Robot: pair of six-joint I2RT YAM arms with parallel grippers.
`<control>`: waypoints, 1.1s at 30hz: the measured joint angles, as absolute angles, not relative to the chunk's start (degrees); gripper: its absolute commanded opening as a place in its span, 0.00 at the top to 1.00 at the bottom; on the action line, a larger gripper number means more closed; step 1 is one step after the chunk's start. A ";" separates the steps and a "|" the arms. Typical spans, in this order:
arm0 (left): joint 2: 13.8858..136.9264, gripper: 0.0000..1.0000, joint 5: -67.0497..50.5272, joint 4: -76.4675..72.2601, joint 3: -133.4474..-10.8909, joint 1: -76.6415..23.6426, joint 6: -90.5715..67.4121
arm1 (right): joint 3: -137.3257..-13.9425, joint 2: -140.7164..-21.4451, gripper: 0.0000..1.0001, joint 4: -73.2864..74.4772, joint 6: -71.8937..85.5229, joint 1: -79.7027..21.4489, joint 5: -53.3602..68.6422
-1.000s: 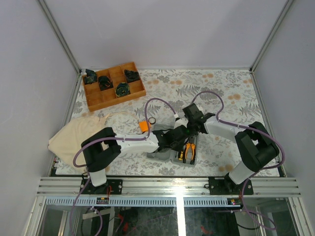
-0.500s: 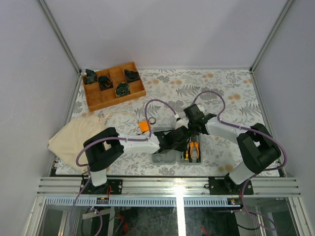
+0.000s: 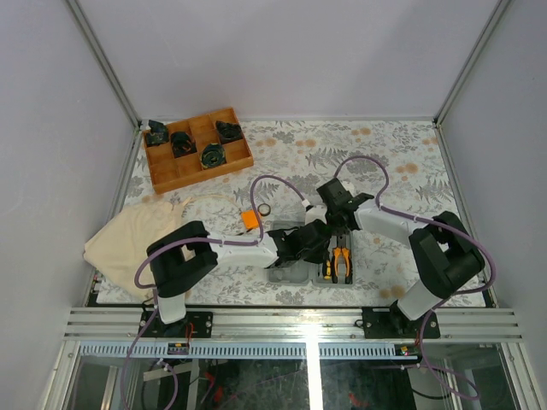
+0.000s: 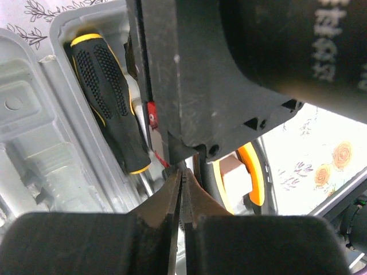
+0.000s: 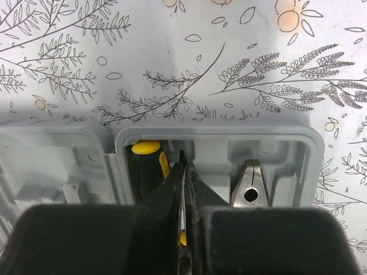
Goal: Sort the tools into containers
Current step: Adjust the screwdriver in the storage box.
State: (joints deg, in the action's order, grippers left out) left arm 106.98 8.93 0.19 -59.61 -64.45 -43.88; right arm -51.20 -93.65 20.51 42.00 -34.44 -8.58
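Probably light and rigid, the boxy orange tape measure (image 3: pixel 249 219) suits a flat-side pinch; left gripper (image 4: pixel 183 192) and right gripper (image 5: pixel 184 183) are closed, empty.

A brown wooden tray (image 3: pixel 181 173) with dividers sits at the upper left of the table, tilted, with black parts (image 3: pixel 212 155) in four of its compartments. Below it, at the left edge, lies a crumpled beige cloth bag (image 3: pixel 124 235). Both rest on a tablecloth (image 3: pixel 402 162) printed with leaves and orange flowers.
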 measured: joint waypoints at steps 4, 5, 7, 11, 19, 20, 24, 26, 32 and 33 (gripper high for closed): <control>107.02 1.00 8.86 0.34 -59.66 -64.23 -44.93 | -52.05 -95.18 1.00 20.88 41.58 -34.48 -8.56; 107.02 1.00 8.86 0.38 -59.66 -64.23 -45.17 | -52.21 -95.42 1.00 20.99 41.56 -34.50 -8.58; 107.02 1.00 8.88 0.51 -59.70 -64.12 -45.78 | -52.82 -96.09 1.00 21.63 41.69 -34.72 -8.93; 107.24 1.00 9.45 0.67 -59.72 -63.94 -47.66 | -55.09 -98.04 1.00 24.25 42.06 -35.11 -9.76; 107.35 1.00 9.52 0.75 -59.83 -63.68 -49.12 | -56.47 -99.74 1.00 26.20 42.22 -35.27 -10.26; 107.35 1.00 9.52 0.73 -59.83 -63.66 -49.25 | -56.60 -99.88 1.00 26.35 42.28 -35.31 -10.35; 107.33 1.00 9.69 0.75 -59.77 -63.64 -49.52 | -56.77 -99.96 1.00 26.57 42.68 -35.48 -10.63; 107.33 1.00 9.72 0.73 -59.77 -63.64 -49.52 | -56.77 -99.61 1.00 26.61 42.76 -35.55 -10.72; 107.33 1.00 10.11 0.45 -59.61 -63.83 -48.53 | -56.73 -96.82 0.97 26.26 43.38 -35.75 -11.03; 107.33 1.00 10.26 0.36 -59.59 -63.90 -48.47 | -56.90 -96.60 0.94 26.35 43.35 -35.75 -11.07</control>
State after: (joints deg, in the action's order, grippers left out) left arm 107.33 10.26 0.36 -59.59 -63.90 -48.47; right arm -56.90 -96.60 26.35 43.35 -35.75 -11.07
